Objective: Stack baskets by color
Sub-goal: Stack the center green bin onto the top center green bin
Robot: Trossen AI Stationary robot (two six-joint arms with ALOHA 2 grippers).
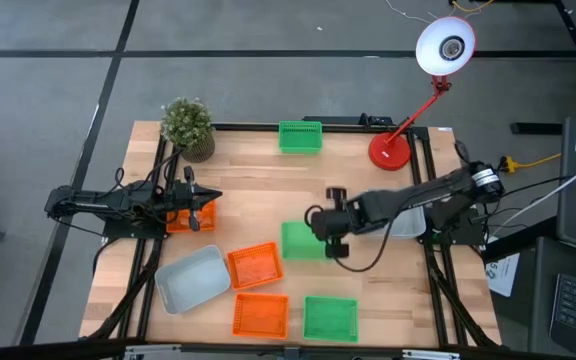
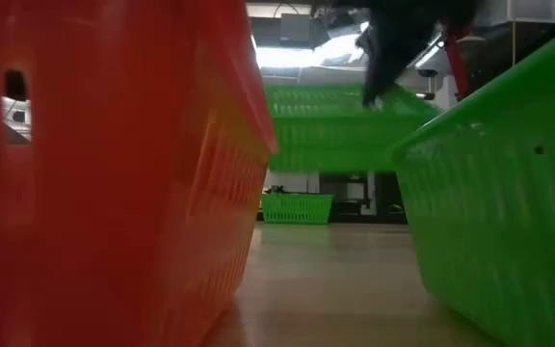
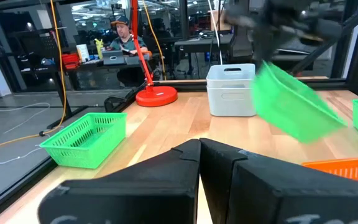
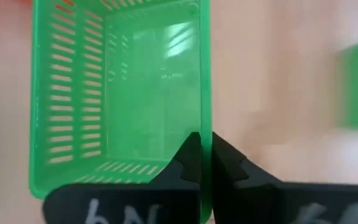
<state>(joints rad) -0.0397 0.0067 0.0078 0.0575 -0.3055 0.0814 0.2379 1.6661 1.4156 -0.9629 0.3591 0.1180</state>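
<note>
Overhead, right gripper (image 1: 320,232): clamped on green basket (image 1: 301,240) rim.
Low view: basket raised off table (image 2: 355,280).
Left gripper (image 1: 205,207): closed, empty.

Both arms (image 1: 118,205) black w/ loose black cables; right hand (image 4: 205,163) has white scrawl on fingers

The baskets (image 1: 328,317) look like glossy slotted plastic, the desk (image 1: 258,170) pale smooth wood, the lamp base (image 1: 389,151) shiny red, the fingers (image 4: 194,163) matt black.
</note>
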